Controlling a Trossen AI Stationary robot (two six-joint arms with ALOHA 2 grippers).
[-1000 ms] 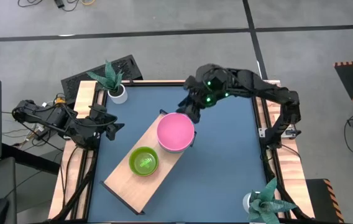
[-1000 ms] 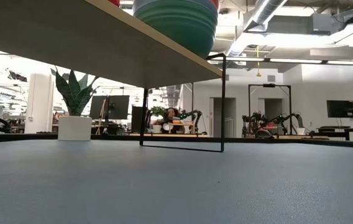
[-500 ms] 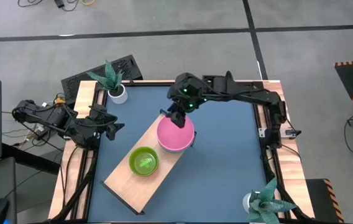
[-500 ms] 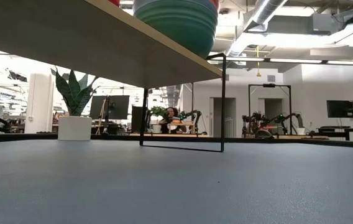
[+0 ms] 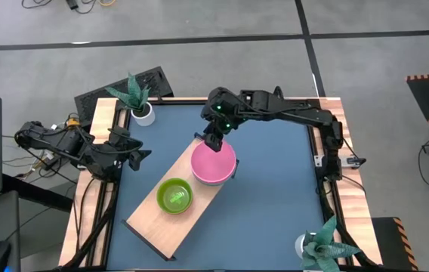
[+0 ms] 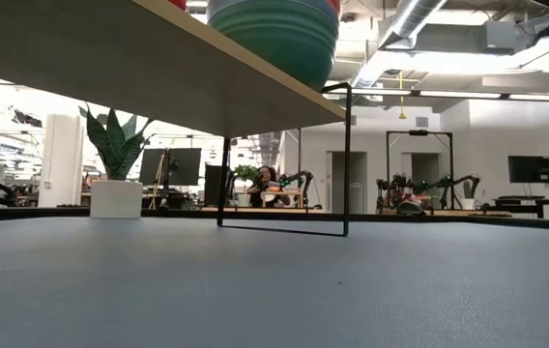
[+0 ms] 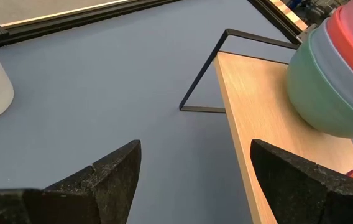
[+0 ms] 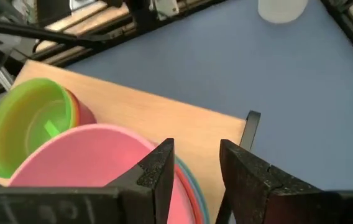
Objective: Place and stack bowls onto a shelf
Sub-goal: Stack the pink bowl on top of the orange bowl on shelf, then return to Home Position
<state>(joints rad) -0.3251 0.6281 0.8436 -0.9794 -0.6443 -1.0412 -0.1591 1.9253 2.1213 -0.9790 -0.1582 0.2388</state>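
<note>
The shelf (image 5: 148, 215), a light-wood board on dark brackets, lies slantwise across the blue table. On it sit a stack of large bowls topped by a pink one (image 5: 213, 160), teal at the bottom (image 6: 274, 34), and a stack of small bowls topped by a lime one (image 5: 174, 195). My right gripper (image 5: 214, 142) is partly shut at the pink bowl's far rim (image 8: 133, 134). One finger (image 8: 163, 165) stands over the bowl's inside and the other (image 8: 242, 177) outside it, over the board. My left gripper (image 7: 195, 180) waits open at the table's left edge (image 5: 134, 155), facing the shelf's end. My right gripper comes at the pink bowl's far rim (image 8: 140, 142) from above, slanting down from the far side. Its own fingers hide the rim there, so I cannot tell whether it touches the bowl. The stack rests on the shelf.
A white pot with a spiky plant (image 5: 143, 112) stands at the far left corner and another (image 5: 314, 248) at the near right corner. Wooden rails run along the table's sides. Bare blue tabletop (image 5: 275, 196) lies to the right of the shelf.
My right gripper has moved toward the table's left and slightly nearer, from beside the stack's far right side to its far rim, and is still moving. The bowls and shelf have stayed in place.
</note>
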